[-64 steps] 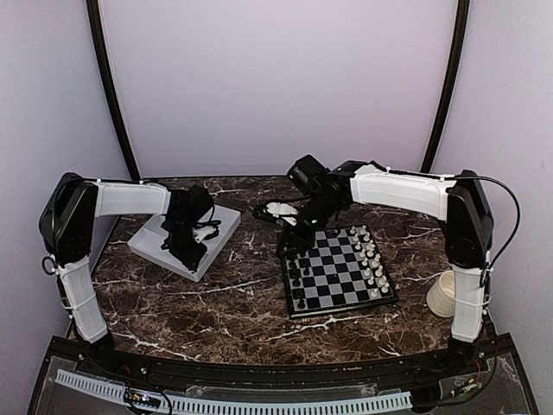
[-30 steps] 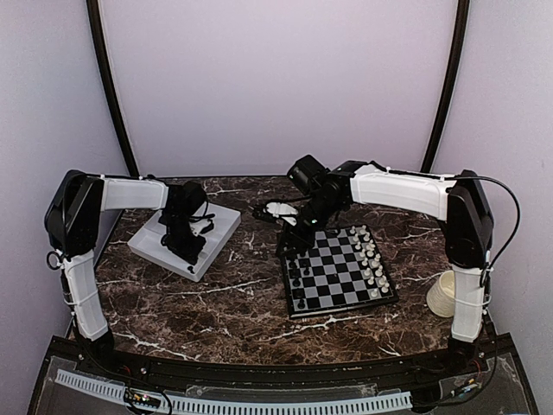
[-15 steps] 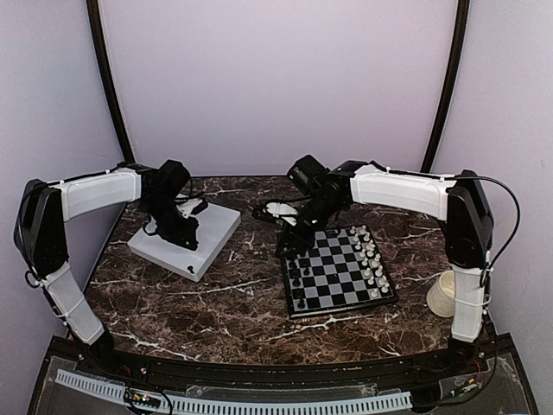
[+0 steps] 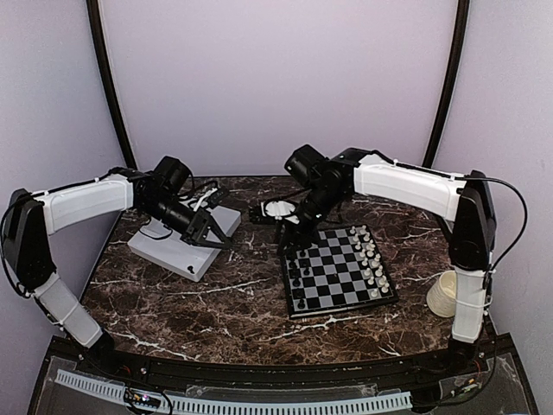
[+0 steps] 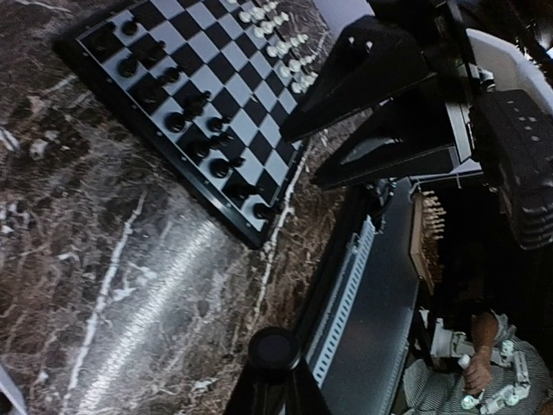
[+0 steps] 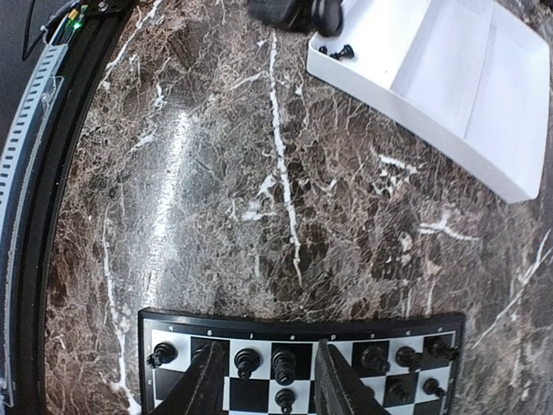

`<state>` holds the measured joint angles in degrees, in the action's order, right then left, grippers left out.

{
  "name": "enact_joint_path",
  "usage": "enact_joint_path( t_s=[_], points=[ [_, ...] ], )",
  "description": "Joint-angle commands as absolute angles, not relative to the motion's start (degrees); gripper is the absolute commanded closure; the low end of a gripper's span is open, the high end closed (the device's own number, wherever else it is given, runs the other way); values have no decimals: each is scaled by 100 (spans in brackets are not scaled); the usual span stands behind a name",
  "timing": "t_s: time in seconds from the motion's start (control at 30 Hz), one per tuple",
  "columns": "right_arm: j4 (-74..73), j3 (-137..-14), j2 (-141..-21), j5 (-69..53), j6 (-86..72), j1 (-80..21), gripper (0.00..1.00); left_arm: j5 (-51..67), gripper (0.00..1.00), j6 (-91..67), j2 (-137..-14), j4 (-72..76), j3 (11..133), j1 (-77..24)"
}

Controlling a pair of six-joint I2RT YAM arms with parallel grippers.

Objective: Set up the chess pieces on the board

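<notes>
The board (image 4: 339, 275) lies right of centre, with black chess pieces (image 4: 297, 275) along its left columns and white ones (image 4: 371, 258) along its right. My left gripper (image 4: 213, 235) hangs past the white tray's right edge, between tray and board, and in the left wrist view it (image 5: 275, 373) is shut on a black chess piece (image 5: 274, 348), seen from its round base. The board (image 5: 216, 95) lies ahead of it. My right gripper (image 4: 289, 233) hovers over the board's far-left corner. In its wrist view it (image 6: 270, 385) is open, its fingers straddling black pieces (image 6: 283, 365) on the edge rows.
The white three-compartment tray (image 4: 173, 249) sits at the left; the right wrist view shows two black pieces (image 6: 335, 52) in its corner (image 6: 449, 78). A pale cup (image 4: 444, 294) stands at the right edge. Dark marble table; a cable rail runs along the near edge.
My left gripper rose out of the tray and swung right toward the board. My right arm lifted slightly and stayed over the board's far-left corner.
</notes>
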<state>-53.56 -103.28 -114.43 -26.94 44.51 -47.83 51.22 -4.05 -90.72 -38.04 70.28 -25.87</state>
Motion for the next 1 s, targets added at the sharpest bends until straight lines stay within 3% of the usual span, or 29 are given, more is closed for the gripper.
enact_joint_path(
  t_s=[0.0, 0.57, 0.97],
  points=[
    [-5443, -10787, -11209, -2200, 5100, -5095, 63, 6165, 93, -508, -9070, -3648, 6843, -2821],
    [-5552, -11398, -11334, -1476, 5539, -6124, 60, 6935, 93, -399, -9515, -3557, 6867, -3374],
    [-5590, -11083, -11281, -952, 5634, -6472, 63, 7062, 94, -268, -9538, -3662, 6936, -3401]
  ],
)
